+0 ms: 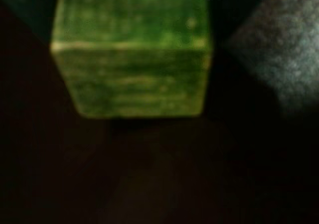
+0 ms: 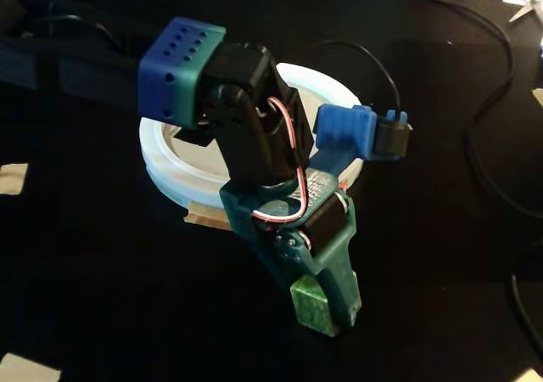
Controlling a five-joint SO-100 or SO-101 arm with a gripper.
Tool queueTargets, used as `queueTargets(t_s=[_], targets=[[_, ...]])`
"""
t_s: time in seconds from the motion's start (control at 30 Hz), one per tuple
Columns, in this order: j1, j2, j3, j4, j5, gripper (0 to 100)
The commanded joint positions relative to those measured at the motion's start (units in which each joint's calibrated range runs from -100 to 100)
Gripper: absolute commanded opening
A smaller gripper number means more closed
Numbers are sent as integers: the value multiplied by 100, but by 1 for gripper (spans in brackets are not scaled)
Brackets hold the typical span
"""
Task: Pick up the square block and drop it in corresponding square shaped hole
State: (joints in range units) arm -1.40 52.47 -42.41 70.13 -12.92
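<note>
Your gripper is down at the bench and clamped on the green block, with the teal fingers hugging its right side in the fixed view. The block looks like painted wood: streaky green with paler grain lines showing through, square-edged, one corner facing the camera. It's sitting low, right at the bench surface, though you can't really tell if it's touching or just off it.

In the wrist view the block fills the top middle, blurry, with a light worn edge running across where the top face meets the front face. Everything around it is dark, apart from a speckled grey patch at upper right that's too fuzzy to identify.

Moving back up the arm, you've got a black servo, red and white wiring looping over it, and blue plastic printed parts. Behind the arm sits a round white lid with a raised rim, well apart from the block. The bench itself is matte black, with black cables trailing across the right.
</note>
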Motion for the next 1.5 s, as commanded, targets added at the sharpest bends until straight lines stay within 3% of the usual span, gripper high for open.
queueTargets(t_s=[0.0, 0.13, 0.33, 0.67, 1.0, 1.23, 1.47], targets=[[-72, -147, -376, 57, -15, 27], [-72, -299, -477, 438, 5, 22], [-397, -1275, -449, 1041, 10, 22], [-1558, -3022, -376, 2987, -98, 24], [-3306, -3362, -358, 2987, -684, 24], [-3768, -3353, -276, 2987, -1016, 24], [-3968, -3389, 862, 2987, -1123, 24]])
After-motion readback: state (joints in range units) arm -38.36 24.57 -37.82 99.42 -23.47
